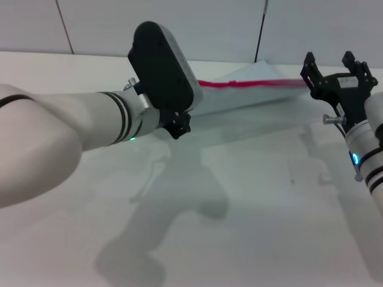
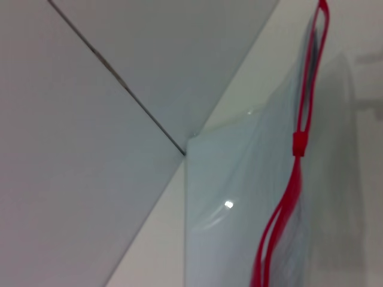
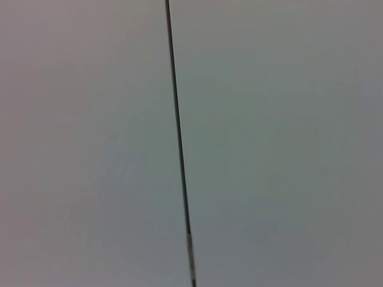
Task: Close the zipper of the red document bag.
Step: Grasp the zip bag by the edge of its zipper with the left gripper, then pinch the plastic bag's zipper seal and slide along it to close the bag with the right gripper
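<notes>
The red document bag point(image 1: 239, 95) lies at the back of the white table, a pale translucent pouch against the wall. Its zipper point(image 1: 251, 84) runs as a thin red strip along the near edge. In the left wrist view the bag point(image 2: 239, 227) fills much of the right half, and the zipper's point(image 2: 305, 95) two red tracks stand parted on both sides of a small red slider point(image 2: 298, 144). My left gripper point(image 1: 178, 124) is at the bag's left end, hidden behind its black wrist housing. My right gripper point(image 1: 331, 67) hovers open just beyond the zipper's right end.
The wall point(image 1: 239, 24) with dark panel seams rises right behind the bag. The right wrist view shows only that wall and one seam point(image 3: 178, 143). The white table point(image 1: 251, 209) stretches in front, crossed by arm shadows.
</notes>
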You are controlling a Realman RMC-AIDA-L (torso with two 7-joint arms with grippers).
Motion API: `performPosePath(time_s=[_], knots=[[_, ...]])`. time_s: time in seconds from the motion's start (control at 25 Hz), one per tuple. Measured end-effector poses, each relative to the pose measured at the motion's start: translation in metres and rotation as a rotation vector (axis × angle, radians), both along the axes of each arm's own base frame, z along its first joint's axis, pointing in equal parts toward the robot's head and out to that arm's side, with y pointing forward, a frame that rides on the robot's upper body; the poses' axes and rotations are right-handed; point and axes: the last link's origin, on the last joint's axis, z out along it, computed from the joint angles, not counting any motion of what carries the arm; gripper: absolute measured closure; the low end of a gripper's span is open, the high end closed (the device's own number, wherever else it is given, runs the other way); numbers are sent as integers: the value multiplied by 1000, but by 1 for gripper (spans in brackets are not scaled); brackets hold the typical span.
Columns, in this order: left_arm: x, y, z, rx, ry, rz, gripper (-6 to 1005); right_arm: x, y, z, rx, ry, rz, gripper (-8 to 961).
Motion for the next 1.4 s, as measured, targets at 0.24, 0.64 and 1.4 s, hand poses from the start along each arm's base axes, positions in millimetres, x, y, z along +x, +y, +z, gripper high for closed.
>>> performPosePath(time_s=[0.24,0.64,1.4], knots=[[6,-2,7,28,-32,-26,933,-14,1,10,-28,63,30,165],[1,-5,10,46,-50,-25,941,-43,11,35,-205,50,120,173],[16,-12,26,84,-103,-66,942,-114,16,75,-406,-370,280,254]])
